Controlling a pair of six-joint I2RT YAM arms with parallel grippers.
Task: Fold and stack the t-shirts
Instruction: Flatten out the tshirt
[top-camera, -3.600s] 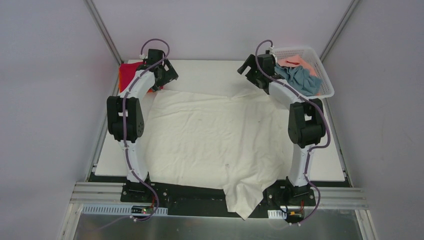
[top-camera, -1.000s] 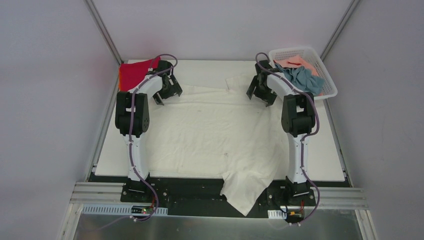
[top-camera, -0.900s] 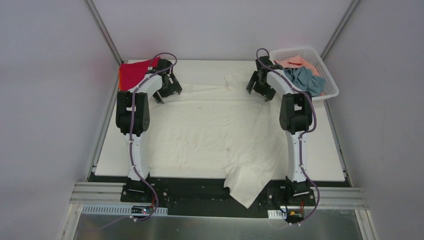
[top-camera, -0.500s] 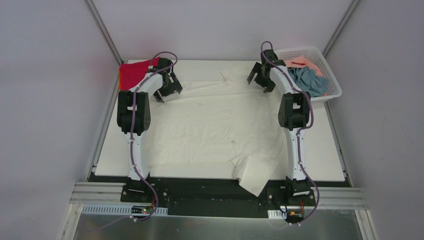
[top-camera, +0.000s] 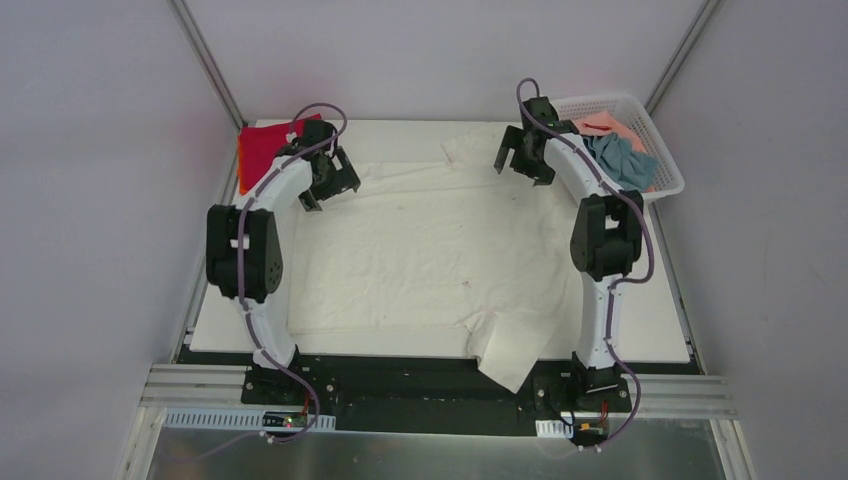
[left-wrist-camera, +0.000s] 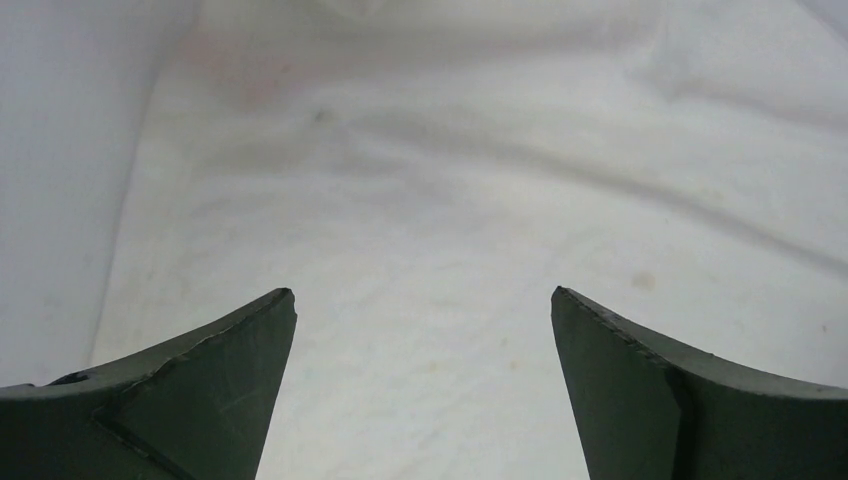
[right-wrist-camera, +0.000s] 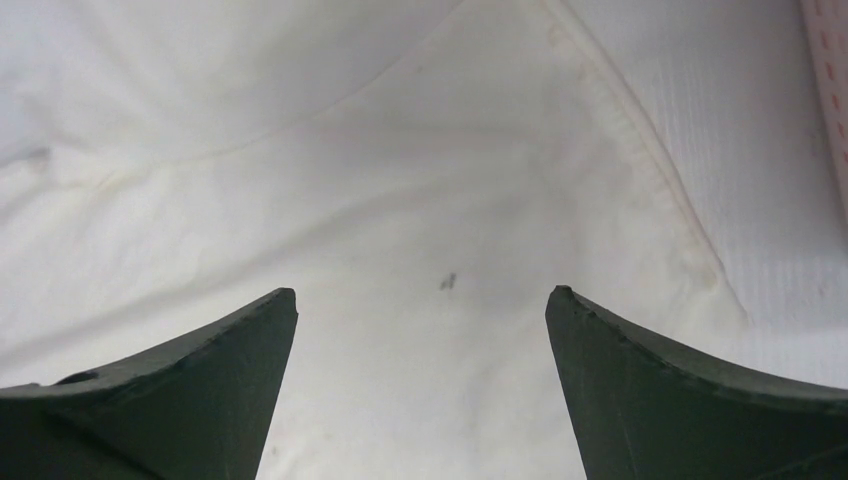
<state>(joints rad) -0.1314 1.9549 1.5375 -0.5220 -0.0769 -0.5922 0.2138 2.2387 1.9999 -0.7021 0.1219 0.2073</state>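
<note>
A large cream-white t-shirt (top-camera: 430, 250) lies spread over the table, one corner hanging off the near edge (top-camera: 510, 355). My left gripper (top-camera: 330, 185) hovers open over its far left part, with only white cloth (left-wrist-camera: 420, 200) between the jaws. Over the far right part my right gripper (top-camera: 522, 160) stands open too, above the cloth's hemmed edge (right-wrist-camera: 640, 150). A folded crimson red shirt (top-camera: 262, 148) with orange under it lies at the far left corner. Grey-blue (top-camera: 618, 158) and salmon pink (top-camera: 600, 124) shirts sit in the basket.
The white mesh basket (top-camera: 668, 170) stands at the far right corner, close behind the right arm. Bare white table (top-camera: 235, 310) shows along the left side, and bare table (top-camera: 650, 320) runs down the right. Grey walls close in on the sides and the back.
The white shirt has slid away from the near edge and now lies flatter. The right gripper has shifted toward the front, and the basket to the right. The left arm's elbow has swung out to the left.
</note>
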